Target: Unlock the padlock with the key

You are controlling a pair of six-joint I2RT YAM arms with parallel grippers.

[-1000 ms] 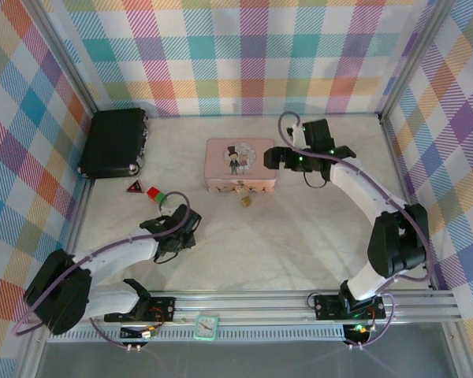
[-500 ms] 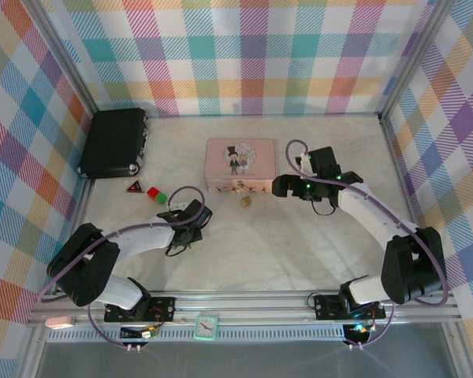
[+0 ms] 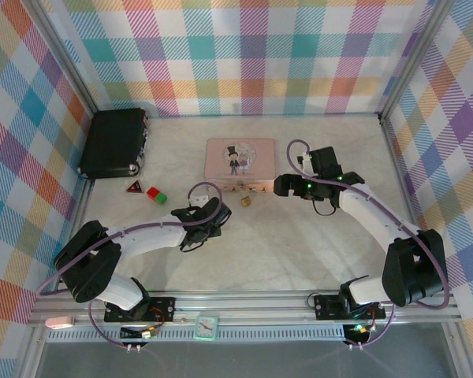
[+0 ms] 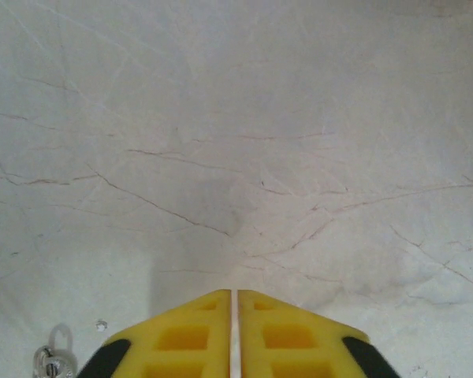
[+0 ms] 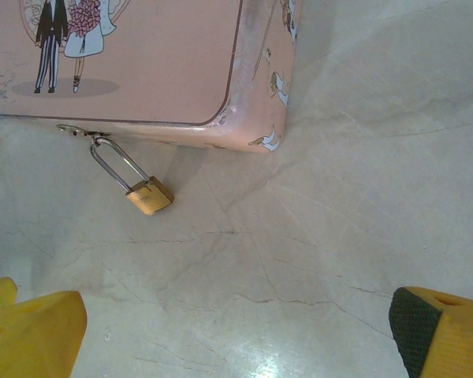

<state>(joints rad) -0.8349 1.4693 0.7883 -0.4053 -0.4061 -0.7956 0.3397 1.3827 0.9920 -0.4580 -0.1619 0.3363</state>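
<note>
The brass padlock [image 5: 150, 195] lies on the table in front of the pink tin [image 5: 142, 71], with its thin shackle hooked through the tin's hasp. From above, the padlock [image 3: 245, 201] sits between my two grippers. My right gripper [image 5: 236, 339] is wide open just right of it, over bare table [image 3: 277, 185]. My left gripper [image 3: 217, 214] is just left of the padlock. Its yellow fingers [image 4: 197, 331] are shut to a thin slit and nothing shows between them. A small silvery looped metal piece [image 4: 51, 361] lies at the lower left of the left wrist view. I cannot tell if it is the key.
A black case [image 3: 114, 142] stands at the back left. A red triangle [image 3: 134, 187] and small red [image 3: 152, 191] and green [image 3: 161, 197] pieces lie left of the tin. A small clock [image 3: 206, 325] sits on the near rail. Metal frame posts and plaid walls surround the marble table [image 3: 299, 252].
My left arm has swung right toward the padlock, and its jaws have closed on the way. My right gripper came down from beside the tin to its front right corner, staying open.
</note>
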